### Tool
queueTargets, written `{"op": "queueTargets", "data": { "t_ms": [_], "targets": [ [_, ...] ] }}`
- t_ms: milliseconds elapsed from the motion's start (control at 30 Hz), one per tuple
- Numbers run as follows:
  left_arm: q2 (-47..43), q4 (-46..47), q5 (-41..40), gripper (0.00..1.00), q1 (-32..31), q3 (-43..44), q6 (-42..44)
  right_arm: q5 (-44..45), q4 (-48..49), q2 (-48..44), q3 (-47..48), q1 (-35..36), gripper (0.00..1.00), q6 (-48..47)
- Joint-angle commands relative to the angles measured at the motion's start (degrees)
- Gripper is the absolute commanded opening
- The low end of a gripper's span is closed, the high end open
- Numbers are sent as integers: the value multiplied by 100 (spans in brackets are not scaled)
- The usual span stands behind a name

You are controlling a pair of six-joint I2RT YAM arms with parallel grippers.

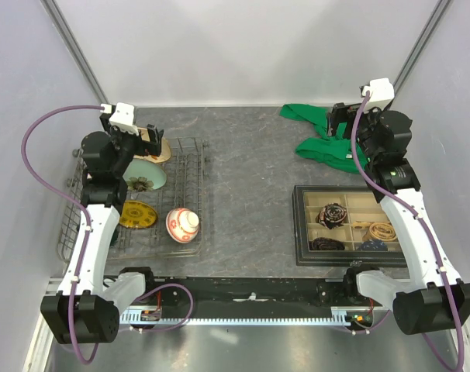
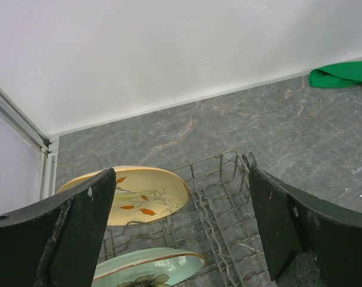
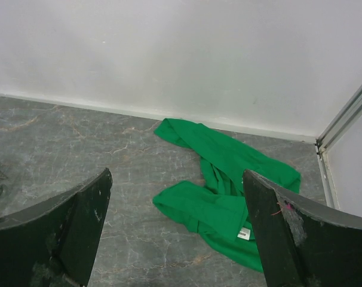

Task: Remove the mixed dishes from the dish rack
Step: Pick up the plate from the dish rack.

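The grey wire dish rack [image 1: 190, 167] stands at the left of the table. In it, from back to front, are a cream plate with orange leaves [image 1: 156, 149], a pale green plate with a dark flower [image 1: 147, 180], a yellow-gold patterned plate [image 1: 138, 215] and a red-and-white bowl [image 1: 182, 224]. My left gripper [image 1: 147, 137] is open and empty above the rack's far end. Its wrist view shows the cream plate [image 2: 146, 194], the green plate [image 2: 151, 266] and the rack wires [image 2: 229, 197] between its fingers. My right gripper [image 1: 340, 122] is open and empty at the back right. No beige cup or dark green mug shows.
A green cloth [image 1: 320, 132] lies crumpled at the back right, under my right gripper [image 3: 178, 239]; it also shows in the right wrist view [image 3: 229, 197]. A black compartmented tray [image 1: 301, 225] with small items sits front right. White walls close the back and sides.
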Motion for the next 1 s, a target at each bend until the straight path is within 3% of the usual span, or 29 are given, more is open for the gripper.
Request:
{"op": "queueTargets", "data": {
  "t_ms": [0, 533, 633, 833, 967],
  "targets": [
    [-18, 256, -28, 98, 2, -18, 18, -112, 227, -13, -63, -26, 98, -10],
    [139, -25, -89, 97, 2, 166, 308, -323, 201, 92, -63, -70, 98, -2],
    [517, -821, -125, 95, 2, 754, 834, -420, 192, 92, -63, -105, 98, -10],
    [1131, -1132, -449, 96, 2, 1484, 2828, -666, 175, 118, -72, -141, 98, -37],
    [1536, -1939, -398, 96, 46, 2248, 3882, -771, 104, 197, -37, -149, 98, -37]
  ]
}}
